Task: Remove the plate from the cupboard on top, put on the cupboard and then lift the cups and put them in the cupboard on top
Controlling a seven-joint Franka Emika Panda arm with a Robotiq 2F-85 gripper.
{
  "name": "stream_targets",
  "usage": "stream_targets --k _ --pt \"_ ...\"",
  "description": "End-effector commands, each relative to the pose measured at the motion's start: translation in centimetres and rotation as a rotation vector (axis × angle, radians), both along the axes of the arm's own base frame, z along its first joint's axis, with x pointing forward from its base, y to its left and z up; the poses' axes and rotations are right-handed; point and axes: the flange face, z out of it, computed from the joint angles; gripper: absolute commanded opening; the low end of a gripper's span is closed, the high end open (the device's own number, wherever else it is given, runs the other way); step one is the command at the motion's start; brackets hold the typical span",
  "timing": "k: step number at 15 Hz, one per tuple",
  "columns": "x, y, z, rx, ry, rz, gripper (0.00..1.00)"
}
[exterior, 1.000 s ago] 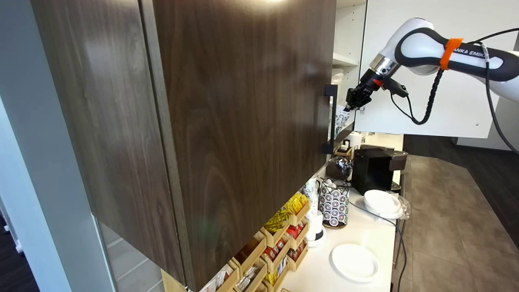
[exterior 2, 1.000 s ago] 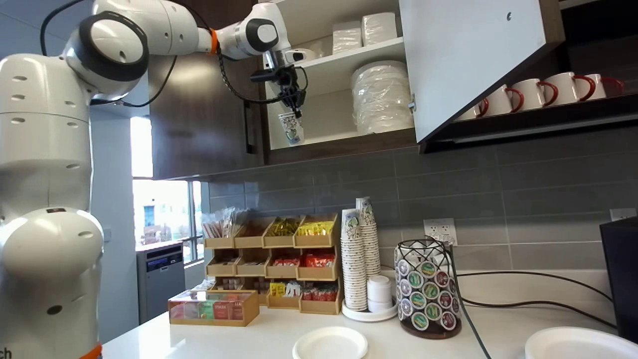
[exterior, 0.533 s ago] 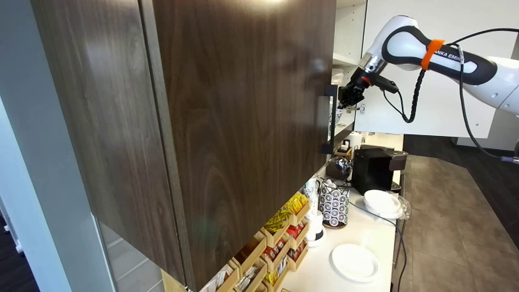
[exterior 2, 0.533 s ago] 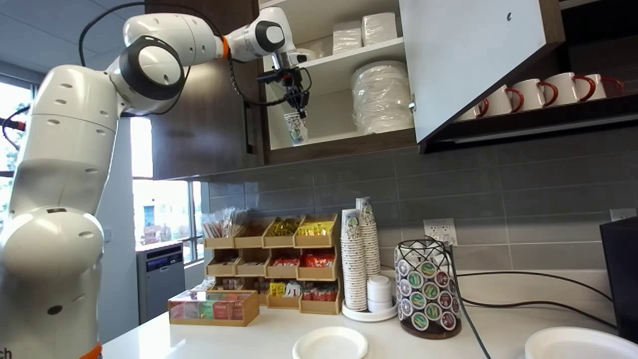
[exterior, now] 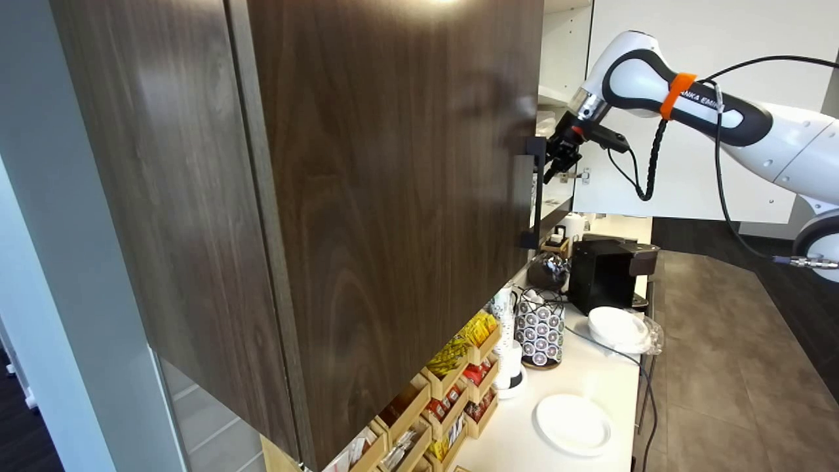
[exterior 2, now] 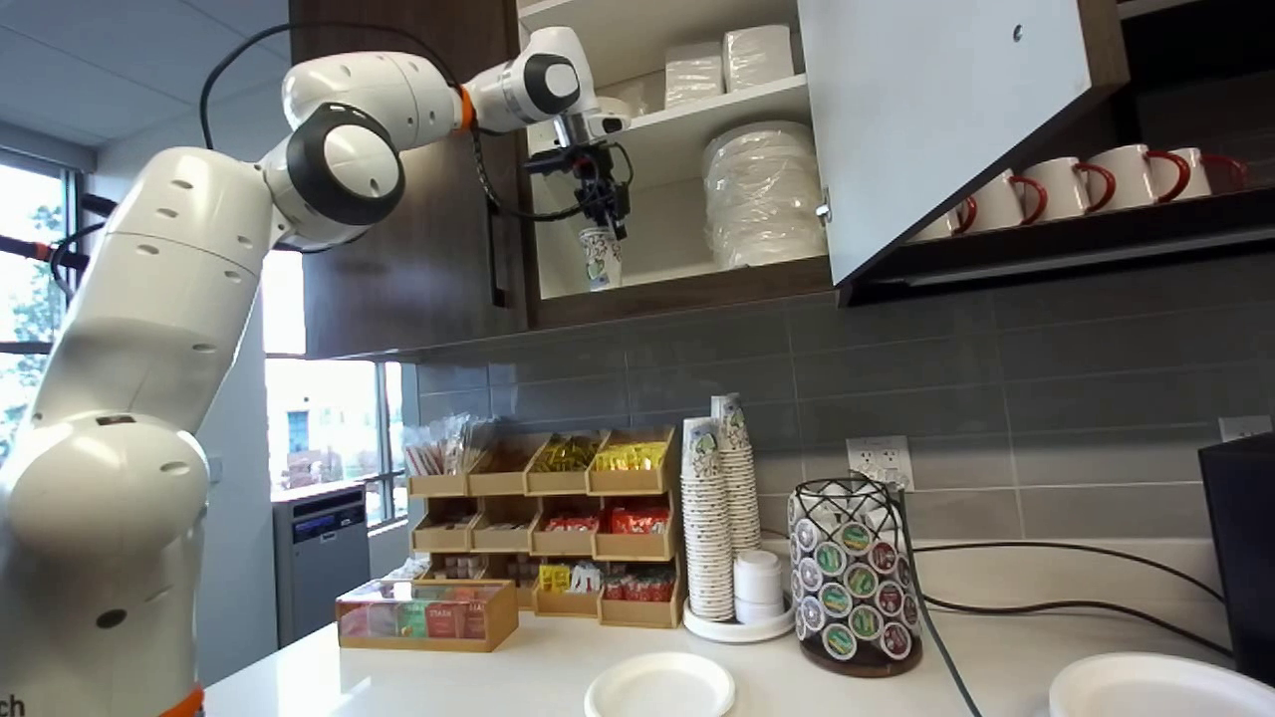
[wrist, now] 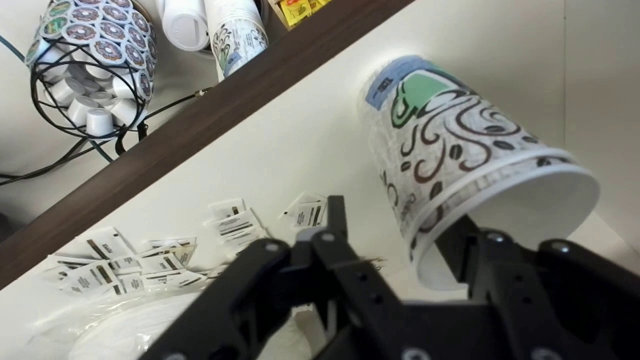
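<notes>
A paper cup (wrist: 450,130) with a coffee-bean print, seemingly two nested, stands mouth up on the floor of the open upper cupboard (exterior 2: 687,289). It also shows in an exterior view (exterior 2: 602,261). In the wrist view my gripper (wrist: 397,230) is open; one finger is inside the cup's mouth and the other is outside, clear of the wall. The gripper also shows just above the cup in both exterior views (exterior: 556,172) (exterior 2: 614,227). A white plate (exterior 2: 659,687) lies on the counter and also shows in an exterior view (exterior: 573,425). The door mostly hides the cup there.
Wrapped plates (exterior 2: 762,194) stand deeper in the cupboard, with loose packets (wrist: 125,265) beside them. An open door (exterior 2: 946,119) is at one side; a closed dark door (exterior: 393,196) is at the other. Cup stacks (exterior 2: 707,518) and a pod holder (exterior 2: 857,588) stand below.
The arm has moved further into the cupboard, carrying the cup along. The cup now looks more upright. The fingers look spread now.
</notes>
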Motion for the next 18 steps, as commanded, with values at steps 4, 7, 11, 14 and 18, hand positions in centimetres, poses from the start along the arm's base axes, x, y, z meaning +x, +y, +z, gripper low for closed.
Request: stream_targets --k 4,7,11,14,18 --pt "-0.7 -0.7 2.8 0.016 -0.101 -0.004 1.0" --pt "-1.8 -1.7 4.8 0.004 -0.192 0.037 1.0" --pt "-4.0 -3.8 6.4 -0.04 -0.278 0.11 1.0" --pt "-6.7 -5.2 7.4 -0.024 -0.321 0.165 1.0" --pt "-11.0 -7.1 7.2 -0.048 -0.312 0.266 1.0"
